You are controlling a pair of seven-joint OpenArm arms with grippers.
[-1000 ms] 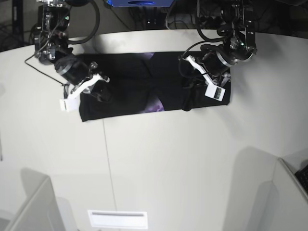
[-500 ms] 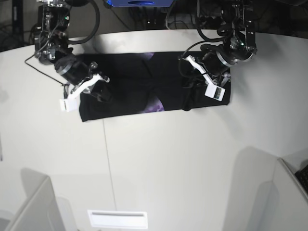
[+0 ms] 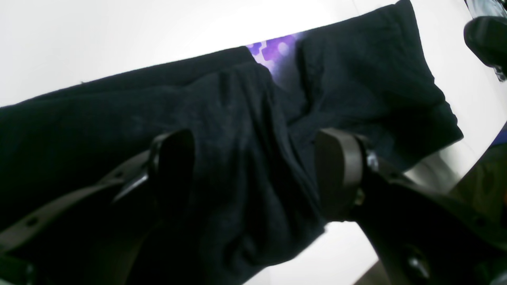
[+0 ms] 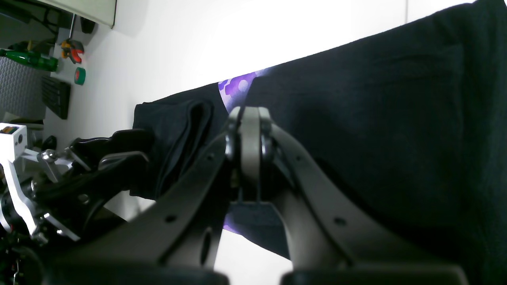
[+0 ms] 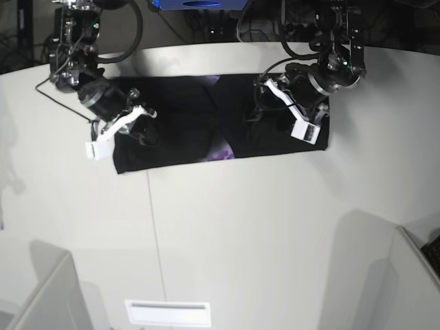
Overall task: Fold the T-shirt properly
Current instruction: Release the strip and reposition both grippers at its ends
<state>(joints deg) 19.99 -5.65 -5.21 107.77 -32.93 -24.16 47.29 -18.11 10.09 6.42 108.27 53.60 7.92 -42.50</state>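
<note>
The black T-shirt [image 5: 192, 124] lies as a long folded band across the far part of the white table [image 5: 240, 227], with a purple patch of print [image 5: 223, 151] at its middle. My left gripper [image 5: 260, 113] hovers over the band's right half. In the left wrist view it [image 3: 257, 170] is open, with a ridge of the T-shirt [image 3: 356, 79] running loose between the fingers. My right gripper [image 5: 144, 134] hovers over the left half. Seen from the right wrist it [image 4: 249, 118] is shut, tips above the T-shirt [image 4: 396, 118]. No cloth shows pinched between its tips.
A thin seam [image 5: 155, 227] runs down the table. A white label plate [image 5: 168, 313] sits near the front edge, with grey partitions at both front corners. Off the table, the right wrist view shows a green bottle [image 4: 27, 59] and a keyboard [image 4: 55, 97].
My left gripper has opened and let go of the T-shirt. The fold that hung from it now lies loose on the band. The right arm has not moved.
</note>
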